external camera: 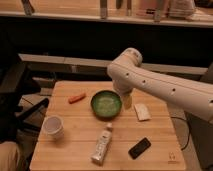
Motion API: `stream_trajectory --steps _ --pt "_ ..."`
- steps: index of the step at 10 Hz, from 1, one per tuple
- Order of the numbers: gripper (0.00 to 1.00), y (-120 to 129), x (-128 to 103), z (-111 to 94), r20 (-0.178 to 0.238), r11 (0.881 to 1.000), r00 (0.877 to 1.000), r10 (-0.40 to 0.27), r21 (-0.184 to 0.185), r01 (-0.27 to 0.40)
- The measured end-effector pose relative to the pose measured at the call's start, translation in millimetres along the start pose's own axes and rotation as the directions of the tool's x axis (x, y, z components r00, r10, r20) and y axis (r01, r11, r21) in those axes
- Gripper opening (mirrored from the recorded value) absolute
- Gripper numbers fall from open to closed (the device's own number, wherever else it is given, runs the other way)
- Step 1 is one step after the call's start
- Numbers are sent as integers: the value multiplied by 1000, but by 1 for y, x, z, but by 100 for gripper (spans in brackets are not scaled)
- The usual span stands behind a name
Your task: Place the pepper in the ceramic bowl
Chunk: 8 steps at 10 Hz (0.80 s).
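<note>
I'm at the reaching step; my gripper (128,101) hangs just right of the bowl (95,108), fingers spread, empty; the pepper (77,97) lies left of it; next I must cross over and descend.

Single camera sat high off the table's (75,147) near edge, looked down and forward toward the back counter (75,15), mid-range, whole top framed, gripper (127,101) mid-frame beside the bowl's (93,105) right rim.

Wooden table (75,147) bears pepper (77,98), ceramic bowl (106,104), cup (53,126), tube (102,145), phone (139,148), packet (142,112).
</note>
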Motion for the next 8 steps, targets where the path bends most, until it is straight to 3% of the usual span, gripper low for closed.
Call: stream_trajectory --steps 3,8 --pt "80 -13 -8 0 7 999 999 -53 8 52" --pt "80 -36 -43 -4 24 988 989 -149 30 149"
